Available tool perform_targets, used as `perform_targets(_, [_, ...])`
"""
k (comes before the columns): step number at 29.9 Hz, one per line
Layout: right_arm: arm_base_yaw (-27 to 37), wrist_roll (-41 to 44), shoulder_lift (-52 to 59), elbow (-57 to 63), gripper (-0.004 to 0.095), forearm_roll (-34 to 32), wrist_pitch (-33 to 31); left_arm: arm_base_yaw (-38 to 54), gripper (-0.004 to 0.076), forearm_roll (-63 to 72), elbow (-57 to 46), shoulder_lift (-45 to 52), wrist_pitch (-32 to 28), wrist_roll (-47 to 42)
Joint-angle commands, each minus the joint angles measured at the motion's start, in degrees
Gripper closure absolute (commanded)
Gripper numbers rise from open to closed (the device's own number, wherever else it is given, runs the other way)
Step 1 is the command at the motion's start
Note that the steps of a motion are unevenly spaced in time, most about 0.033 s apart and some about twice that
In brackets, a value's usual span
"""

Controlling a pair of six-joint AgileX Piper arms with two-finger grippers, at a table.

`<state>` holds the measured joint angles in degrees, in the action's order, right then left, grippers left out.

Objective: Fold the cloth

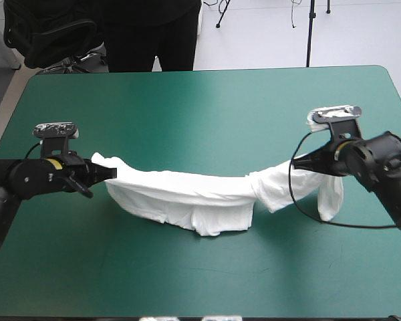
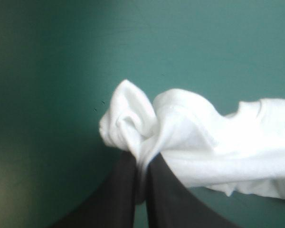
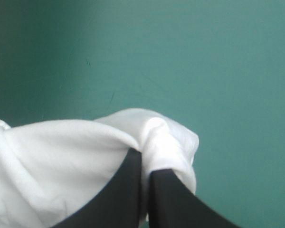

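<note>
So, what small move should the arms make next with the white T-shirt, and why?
Probably draw both apart slightly: the black-fingered left gripper and right gripper each pinch an end of the white T-shirt, but its middle sags, bunched, on the teal-green table.

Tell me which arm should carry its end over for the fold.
Probably right: the right pincer grips the T-shirt raised off the table, while most of it rests nearer the left pincer, which can anchor.
</note>
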<state>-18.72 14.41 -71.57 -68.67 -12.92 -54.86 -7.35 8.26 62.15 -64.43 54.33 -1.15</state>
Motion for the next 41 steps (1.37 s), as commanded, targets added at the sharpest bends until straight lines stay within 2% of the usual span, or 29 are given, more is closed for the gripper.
perform_targets(1, [-0.1,0.4,-5.4,-4.2,0.0925,-3.0,5.6,0.0,0.0733,-2.5,1.3,-6.2,-7.5,-0.3])
perform_targets(5, [-0.1,0.4,-12.3,-8.0,0.0925,-5.7,6.5,0.0,0.0733,-3.3,1.3,-13.2,-13.6,-0.3])
perform_targets(10, [0.0,0.4,-18.3,-12.5,0.0925,-6.1,6.5,0.0,0.0733,-3.0,1.3,-17.4,-20.4,-0.3])
perform_targets(14, [0.0,-0.7,-21.5,-15.2,0.0916,-5.9,4.5,0.0,0.0729,-3.0,1.3,-19.4,-21.9,-0.3])
perform_targets(16, [0.2,-2.4,-22.4,-16.1,0.0869,-5.0,3.9,0.0,0.0706,-3.0,1.3,-19.9,-21.9,0.7])
perform_targets(18, [0.7,-3.3,-22.5,-16.3,0.0767,-4.1,3.9,0.0,0.064,-3.2,1.9,-20.5,-21.5,1.9])
perform_targets(22, [1.9,-3.5,-22.5,-18.0,0.0486,-3.9,1.9,0.0,0.0421,-4.2,5.6,-20.9,-17.7,6.0])
perform_targets(24, [2.1,-3.5,-21.9,-19.7,0.0348,-3.9,0.6,0.0,0.0293,-6.9,9.3,-20.9,-13.5,6.0])
perform_targets(26, [2.1,-3.5,-20.2,-21.3,0.0274,-3.9,-0.3,0.0,0.0214,-10.7,14.0,-20.9,-7.9,5.0])
perform_targets(32, [2.1,-4.3,-13.3,-25.3,0.0262,-4.1,-4.5,0.0,0.0206,-11.9,23.9,-19.3,9.3,3.8])
perform_targets(35, [2.1,-4.6,-9.1,-25.3,0.0262,-4.0,-6.9,0.0,0.0206,-8.9,25.0,-17.2,15.7,3.2])
perform_targets(38, [2.1,-4.8,-4.9,-25.3,0.0262,-4.0,-8.3,-0.6,0.0206,-6.5,24.0,-14.6,19.0,1.6])
perform_targets(41, [2.1,-4.8,-1.4,-25.3,0.0262,-4.0,-9.3,-2.6,0.0206,-6.2,22.8,-12.7,19.4,-1.8])
